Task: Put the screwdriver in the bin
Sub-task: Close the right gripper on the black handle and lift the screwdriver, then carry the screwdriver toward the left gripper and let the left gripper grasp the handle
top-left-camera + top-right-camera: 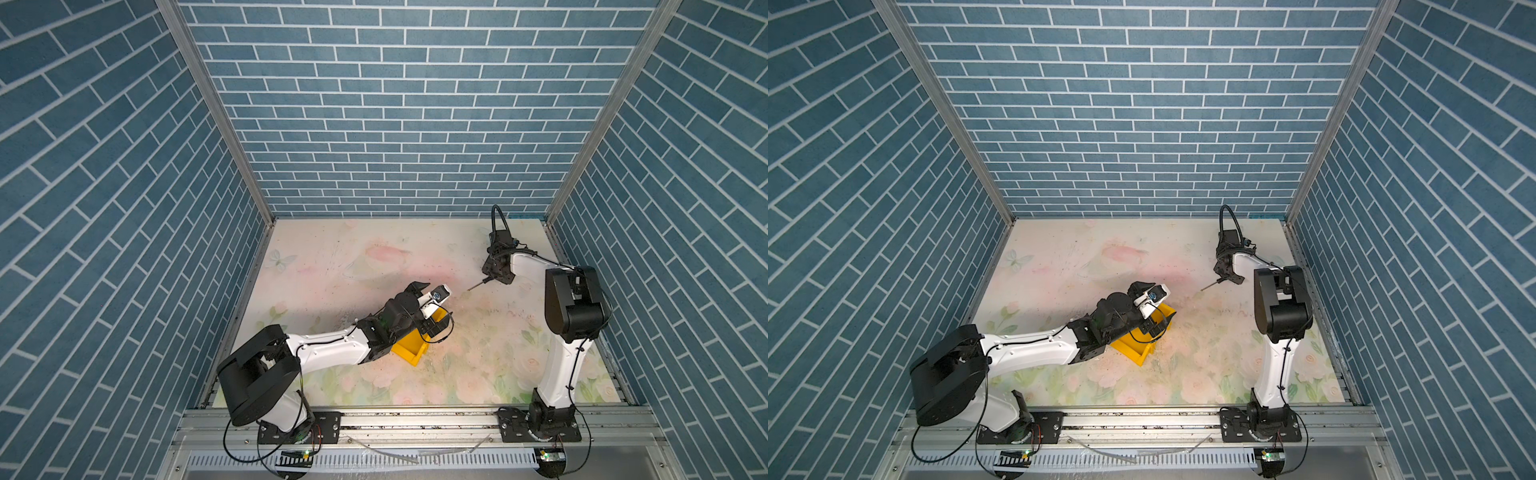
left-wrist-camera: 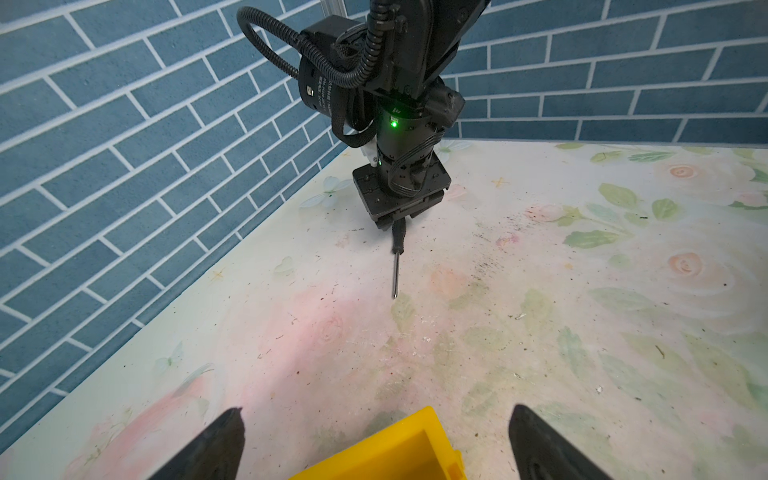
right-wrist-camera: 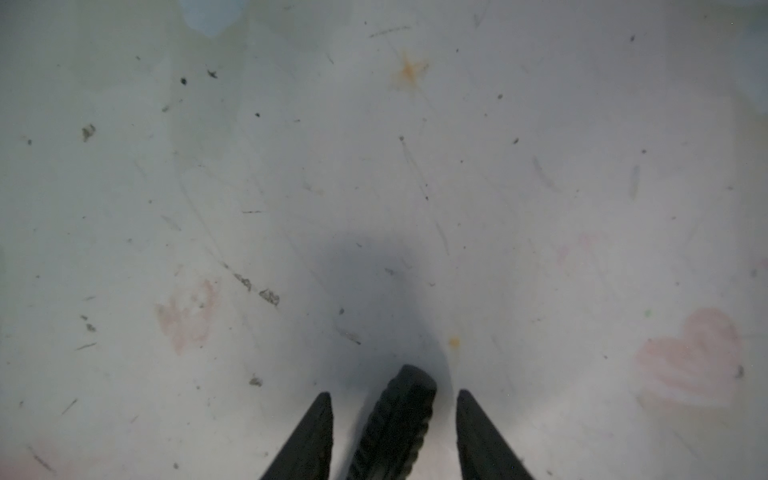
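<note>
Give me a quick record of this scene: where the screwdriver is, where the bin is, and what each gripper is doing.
screwdriver: lying on the table, outside the bin
bin: yellow, on the table, partly hidden under the left arm
right gripper: open, fingers straddling the screwdriver's handle, gaps on both sides
left gripper: open wide, empty, above one end of the bin
task state: screwdriver not yet lifted

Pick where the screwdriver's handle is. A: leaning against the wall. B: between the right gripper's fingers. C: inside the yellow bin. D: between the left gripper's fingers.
B: the right wrist view shows the handle of the screwdriver between the fingers of the right gripper, apart from the bin.
</note>
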Controlling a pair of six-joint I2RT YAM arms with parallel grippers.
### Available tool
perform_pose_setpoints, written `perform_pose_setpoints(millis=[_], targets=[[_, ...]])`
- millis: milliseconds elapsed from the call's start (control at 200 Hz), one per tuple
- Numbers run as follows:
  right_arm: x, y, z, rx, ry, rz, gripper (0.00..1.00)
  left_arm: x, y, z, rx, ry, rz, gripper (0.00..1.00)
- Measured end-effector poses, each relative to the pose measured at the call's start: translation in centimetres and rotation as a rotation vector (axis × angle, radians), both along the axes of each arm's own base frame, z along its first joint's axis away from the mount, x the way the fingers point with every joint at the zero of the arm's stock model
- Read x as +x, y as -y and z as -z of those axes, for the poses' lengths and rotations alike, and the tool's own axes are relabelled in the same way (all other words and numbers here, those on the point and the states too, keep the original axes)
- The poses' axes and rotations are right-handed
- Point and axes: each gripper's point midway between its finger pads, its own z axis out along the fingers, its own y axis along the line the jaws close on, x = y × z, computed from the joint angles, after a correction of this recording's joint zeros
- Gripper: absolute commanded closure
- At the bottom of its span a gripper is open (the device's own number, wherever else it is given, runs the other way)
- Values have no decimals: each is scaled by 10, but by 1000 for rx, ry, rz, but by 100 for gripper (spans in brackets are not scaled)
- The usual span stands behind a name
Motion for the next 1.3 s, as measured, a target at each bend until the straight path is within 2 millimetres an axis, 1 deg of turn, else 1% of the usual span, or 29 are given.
perform_pose_setpoints(millis=[65, 195, 315, 405, 485, 605, 715, 835, 1025, 1165, 1300], targets=[[-1, 0, 4, 1, -9, 0, 58, 0, 0, 0, 0, 0, 0, 0], [2, -2, 3, 11, -4, 2, 63, 0, 0, 0, 0, 0, 0, 0], [2, -3, 4, 16, -4, 5, 70, 0, 0, 0, 1, 1, -3, 0], [3, -3, 4, 24, -1, 9, 81, 0, 0, 0, 1, 1, -4, 0], [4, -4, 3, 28, 4, 11, 86, 1, -1, 0, 1, 3, -8, 0], [5, -6, 2, 39, 28, 7, 92, 2, -1, -1, -3, 2, -17, 0], [0, -6, -2, 52, 55, -1, 95, 4, -3, -3, -26, -12, -38, 0], [-1, -10, -16, 75, 113, -24, 98, 6, -4, -3, -54, -41, -66, 0], [0, -18, -55, 112, 258, -97, 100, 10, -8, -3, -112, -100, -124, 0], [-7, -27, -81, 150, 358, -165, 100, 18, -15, -4, -175, -160, -179, 0], [-14, -42, -103, 208, 445, -243, 100, 32, -25, -6, -270, -247, -226, 0]])
